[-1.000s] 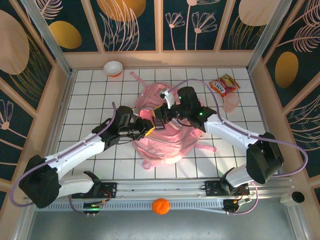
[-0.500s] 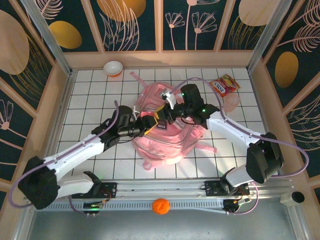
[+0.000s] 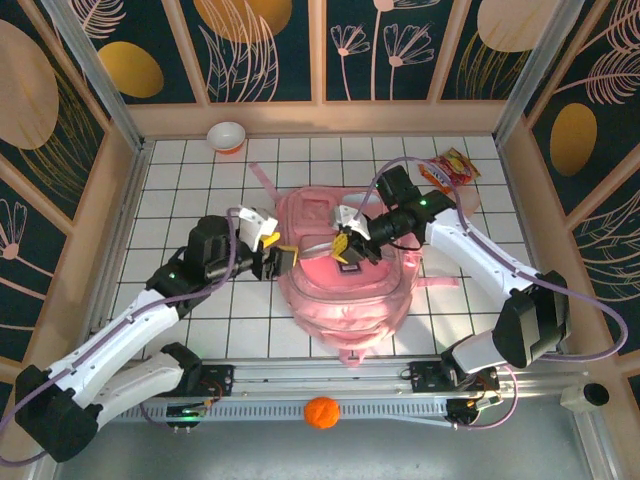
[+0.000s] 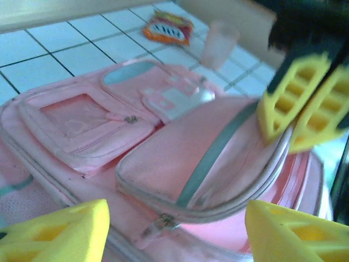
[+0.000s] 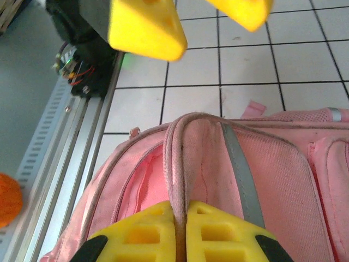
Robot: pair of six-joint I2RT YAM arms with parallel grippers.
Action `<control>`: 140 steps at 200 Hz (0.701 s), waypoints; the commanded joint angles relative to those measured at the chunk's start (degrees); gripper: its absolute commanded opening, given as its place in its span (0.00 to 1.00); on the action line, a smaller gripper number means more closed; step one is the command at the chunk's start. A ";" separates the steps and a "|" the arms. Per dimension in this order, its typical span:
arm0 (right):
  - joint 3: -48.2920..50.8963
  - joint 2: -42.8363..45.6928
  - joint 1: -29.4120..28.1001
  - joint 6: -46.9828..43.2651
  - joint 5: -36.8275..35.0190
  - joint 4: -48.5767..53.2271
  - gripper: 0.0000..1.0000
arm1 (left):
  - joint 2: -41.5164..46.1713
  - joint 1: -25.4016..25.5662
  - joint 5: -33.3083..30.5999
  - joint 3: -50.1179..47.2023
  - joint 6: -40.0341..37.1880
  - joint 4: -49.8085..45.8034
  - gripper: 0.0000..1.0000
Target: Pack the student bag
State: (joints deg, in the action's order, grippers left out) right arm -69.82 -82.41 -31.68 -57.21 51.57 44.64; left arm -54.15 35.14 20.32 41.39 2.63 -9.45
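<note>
- Pink flap edge of student bag (image 3: 345, 300) is clamped in right gripper (image 3: 345, 247); I hold it high, w/o jerks, so mouth gapes.
- Left gripper (image 3: 275, 252), jaws apart, sits just beside bag; I'd feed items in low.
- Bag lies flat at ctr of table (image 3: 200, 170): soft fabric, zipped pockets up.

Large soft pink fabric backpack (image 3: 345, 305), lying flat mid-way across the white tiled surface, towards its near edge, zipped front pockets and small white patch facing up, main compartment unzipped, grey-striped flap lifted, pink straps trailing sideways
</note>
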 commanded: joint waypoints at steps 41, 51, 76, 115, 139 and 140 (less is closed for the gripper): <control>-3.87 0.76 1.62 -10.64 6.08 6.42 0.00 | -11.67 -0.13 4.27 2.26 -37.58 -10.01 0.73; -3.87 0.87 1.71 -10.58 6.02 6.41 0.00 | -13.63 -0.12 5.48 3.05 -38.40 -9.44 0.73; -3.43 1.25 2.05 -10.03 6.06 5.89 0.00 | -17.51 -0.13 10.31 4.97 -40.38 -9.80 0.70; -1.25 2.41 2.46 -5.76 6.12 -0.02 0.00 | -20.64 -0.01 16.52 6.62 -41.82 -11.62 0.54; 0.57 3.13 2.76 -1.76 4.55 -4.99 0.00 | -21.22 0.01 18.99 7.59 -42.50 -13.59 0.47; 0.65 3.17 2.80 -1.54 4.48 -5.22 0.00 | -21.15 0.02 19.20 7.58 -42.48 -13.58 0.47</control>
State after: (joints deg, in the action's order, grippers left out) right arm -70.17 -82.11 -29.63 -63.00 52.84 47.51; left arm -74.76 35.14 33.06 47.31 -36.97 -20.03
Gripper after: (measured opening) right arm 0.084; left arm 0.479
